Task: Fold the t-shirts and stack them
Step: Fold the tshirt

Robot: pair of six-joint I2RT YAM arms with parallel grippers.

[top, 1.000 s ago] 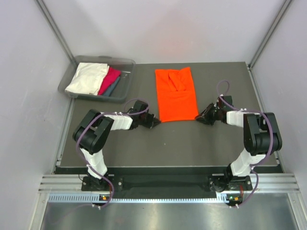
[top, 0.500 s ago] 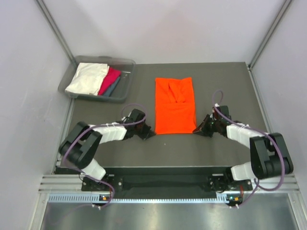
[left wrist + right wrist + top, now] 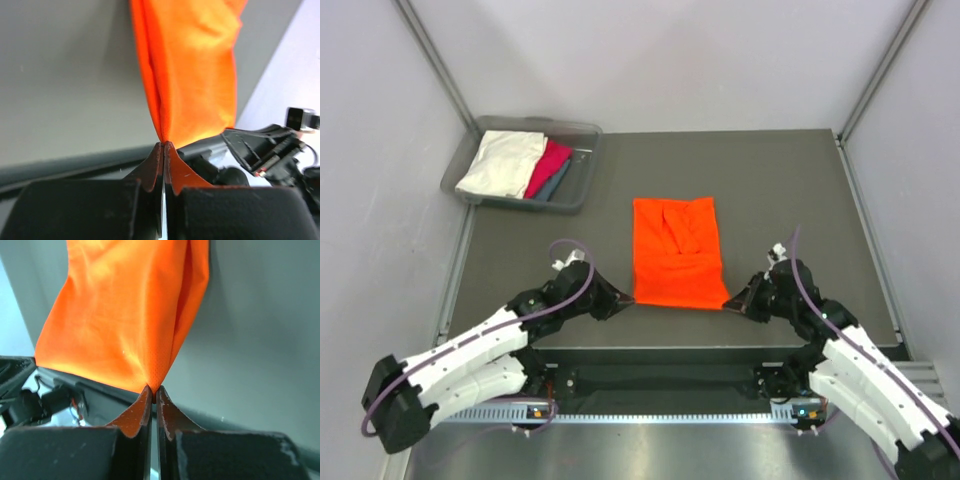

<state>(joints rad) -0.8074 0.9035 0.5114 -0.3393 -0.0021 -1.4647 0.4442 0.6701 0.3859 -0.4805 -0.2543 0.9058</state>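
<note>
Orange t-shirt (image 3: 675, 250): folded lengthwise, spread on the dark table (image 3: 790, 200) toward its near edge, between the two grippers.
Left gripper (image 3: 164, 145): jaws pinched tight on the shirt's near-left corner.
Right gripper (image 3: 153, 388): jaws pinched tight on its near-right corner.
Grey bin (image 3: 585, 175): far left; holds cream-white t-shirt (image 3: 500, 163), magenta-pink t-shirt (image 3: 550, 165), teal-grey t-shirt (image 3: 558, 184).

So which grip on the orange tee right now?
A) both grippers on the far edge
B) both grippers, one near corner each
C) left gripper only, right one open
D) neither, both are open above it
B: the left gripper and the right gripper are each shut on a near corner of the orange t-shirt, and both wrist views show the cloth pinched between closed fingertips.
</note>
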